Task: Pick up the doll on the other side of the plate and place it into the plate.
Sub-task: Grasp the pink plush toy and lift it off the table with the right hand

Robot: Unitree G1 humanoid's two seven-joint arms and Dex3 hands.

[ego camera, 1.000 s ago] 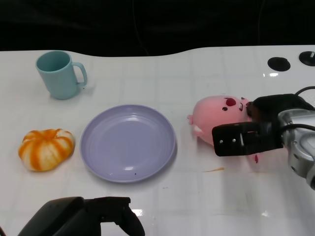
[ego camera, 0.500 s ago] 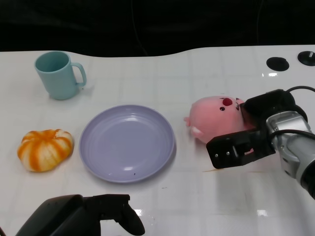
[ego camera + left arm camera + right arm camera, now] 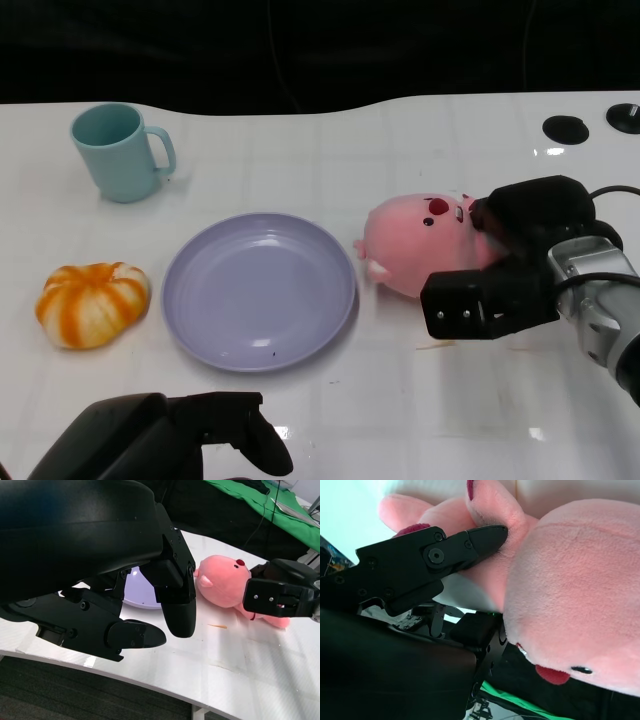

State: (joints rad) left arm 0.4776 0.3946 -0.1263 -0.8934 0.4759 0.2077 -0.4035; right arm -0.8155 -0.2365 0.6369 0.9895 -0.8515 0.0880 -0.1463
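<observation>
Now doll (image 3: 415, 245) head toward plate (image 3: 210, 330); right robot hand (image 3: 500, 275) closing around body

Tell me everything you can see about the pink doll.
The doll is a plump pink plush animal with a soft, fuzzy surface, a dark red nose, small stubby ears and dark red patches on its limbs. It is on its side, with the white table around it, just right of the purple plate, its head nearly at the rim. The right hand is closing around its torso; the right wrist view shows a black finger pressed into the plush. Whether it has lifted off the table cannot be told.
</observation>
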